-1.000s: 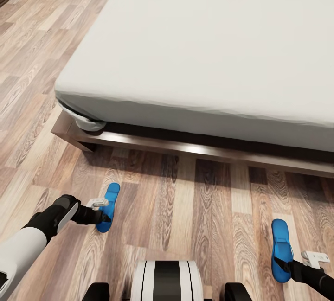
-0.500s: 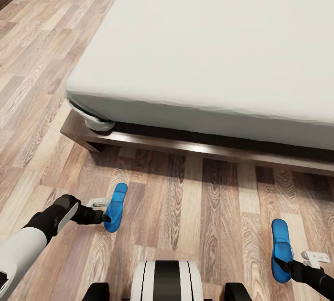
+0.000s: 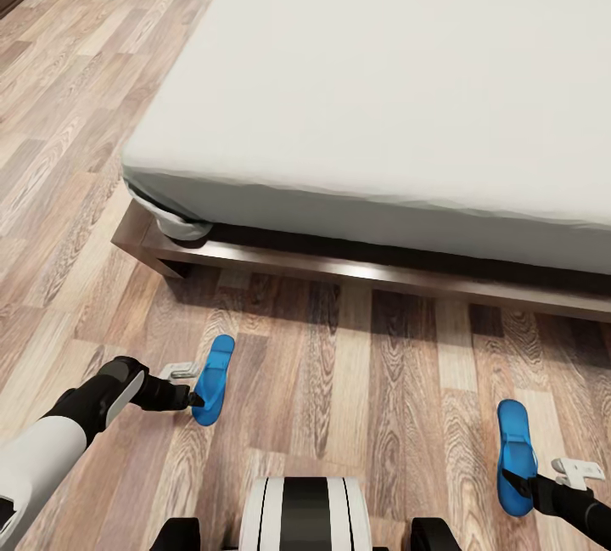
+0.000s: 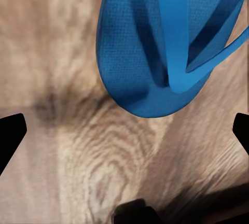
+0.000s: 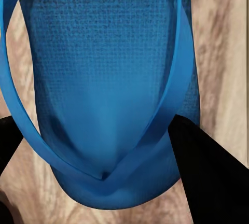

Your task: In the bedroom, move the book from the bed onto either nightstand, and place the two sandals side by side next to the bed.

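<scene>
Beside the bed (image 3: 356, 101), on plank floor (image 3: 339, 381): two blue sandals lie well apart, long axes pointing toward bed frame. L gripper (image 3: 188, 385) is at left sandal (image 3: 212, 379), jaws wide in wrist view, not gripping. R gripper (image 3: 556, 483) pinches right sandal (image 3: 514, 456). Vs 0.5 s ago: L sandal barely shifted.

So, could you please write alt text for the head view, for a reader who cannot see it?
Two blue sandals, far apart on a wood-plank floor in front of a low bed: the left sandal at the robot's left hand, the right sandal at its right hand. The bed's pale-grey mattress top is bare.
</scene>
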